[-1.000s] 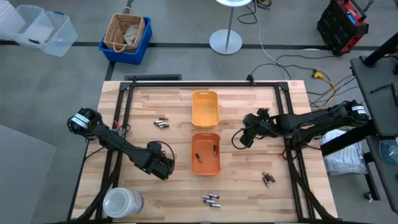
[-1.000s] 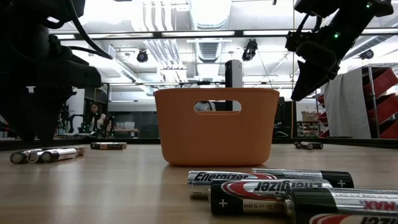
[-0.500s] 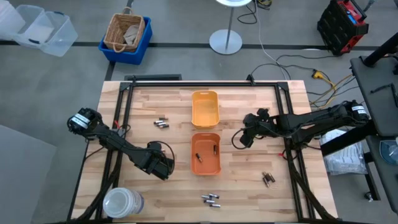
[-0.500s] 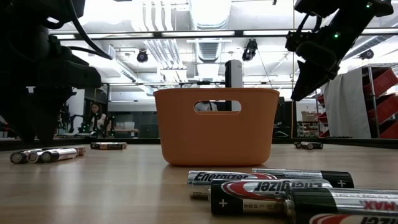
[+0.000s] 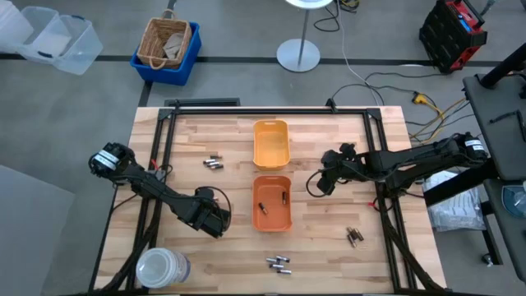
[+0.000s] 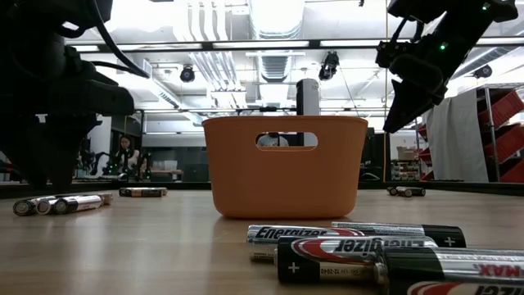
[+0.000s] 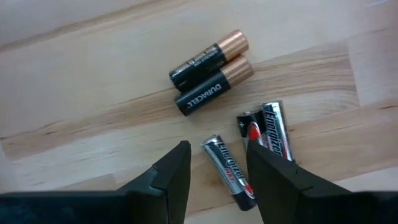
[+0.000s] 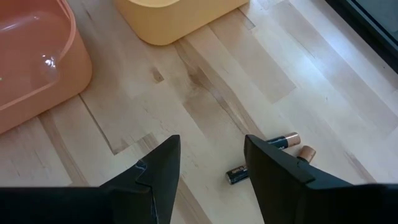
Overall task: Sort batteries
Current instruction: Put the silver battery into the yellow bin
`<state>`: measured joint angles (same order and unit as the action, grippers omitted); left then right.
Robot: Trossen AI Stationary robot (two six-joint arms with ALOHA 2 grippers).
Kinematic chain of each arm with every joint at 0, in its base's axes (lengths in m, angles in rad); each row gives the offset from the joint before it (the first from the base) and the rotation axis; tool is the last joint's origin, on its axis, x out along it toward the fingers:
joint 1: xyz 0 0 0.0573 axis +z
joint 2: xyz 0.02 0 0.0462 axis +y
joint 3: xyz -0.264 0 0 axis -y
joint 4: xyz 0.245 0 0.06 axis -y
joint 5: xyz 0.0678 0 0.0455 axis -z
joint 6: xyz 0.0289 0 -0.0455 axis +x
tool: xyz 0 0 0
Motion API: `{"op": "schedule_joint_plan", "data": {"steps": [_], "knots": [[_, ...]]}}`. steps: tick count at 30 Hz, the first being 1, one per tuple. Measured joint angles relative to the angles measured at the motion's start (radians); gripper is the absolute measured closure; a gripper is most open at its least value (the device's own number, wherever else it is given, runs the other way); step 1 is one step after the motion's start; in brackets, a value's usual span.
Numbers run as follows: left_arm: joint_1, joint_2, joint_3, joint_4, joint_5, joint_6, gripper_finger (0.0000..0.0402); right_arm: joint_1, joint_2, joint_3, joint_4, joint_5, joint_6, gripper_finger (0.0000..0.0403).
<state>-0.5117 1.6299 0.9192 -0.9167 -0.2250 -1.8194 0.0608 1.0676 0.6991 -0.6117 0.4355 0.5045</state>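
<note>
High view: two batteries point(image 5: 271, 200) are seen in the orange tray point(image 5: 271, 222), several clusters remain unsorted, and both grippers, left point(image 7: 214, 167) and right point(image 8: 211, 163), are parted and empty.

The table point(image 5: 205, 136) is pale planked wood with visible grain, smooth and matt. Both trays, orange point(image 5: 271, 203) and yellow-orange point(image 5: 271, 144), look like smooth plastic with a faint sheen. The batteries point(image 7: 211, 73) have glossy printed sleeves and shiny copper or silver metal ends
</note>
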Motion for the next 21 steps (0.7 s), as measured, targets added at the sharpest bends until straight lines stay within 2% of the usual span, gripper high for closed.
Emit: {"op": "schedule_joint_plan", "data": {"steps": [21], "knots": [[0.000, 0.000, -0.026, 0.016, -0.002, -0.019, 0.0264, 0.000, 0.000, 0.000, 0.000, 0.000, 0.000, 0.0237]]}}
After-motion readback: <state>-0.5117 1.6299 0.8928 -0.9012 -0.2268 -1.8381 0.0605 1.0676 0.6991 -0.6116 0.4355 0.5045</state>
